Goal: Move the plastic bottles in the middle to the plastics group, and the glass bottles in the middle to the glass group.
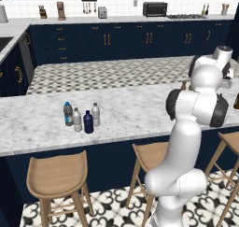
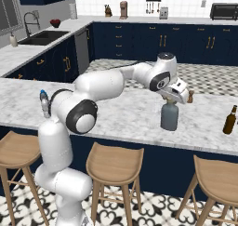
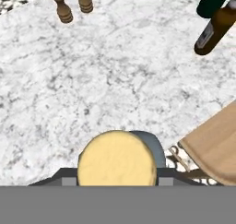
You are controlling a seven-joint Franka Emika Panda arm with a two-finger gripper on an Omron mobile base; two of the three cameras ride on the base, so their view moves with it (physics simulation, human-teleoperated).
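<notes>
Pincer (image 2: pixel 170 101): gripping glass bottle (image 2: pixel 169 117) by cork top, nr brown bottle (image 2: pixel 229 120).
Left: navy bottle (image 1: pixel 88 122), clear ones (image 1: pixel 95 114), already in plastics group.

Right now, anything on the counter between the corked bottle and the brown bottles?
Nothing visible. The corked bottle sits under the gripper, and bare marble counter runs from it to the brown bottle. Two small wooden shakers stand off to the side, out of that line.
</notes>
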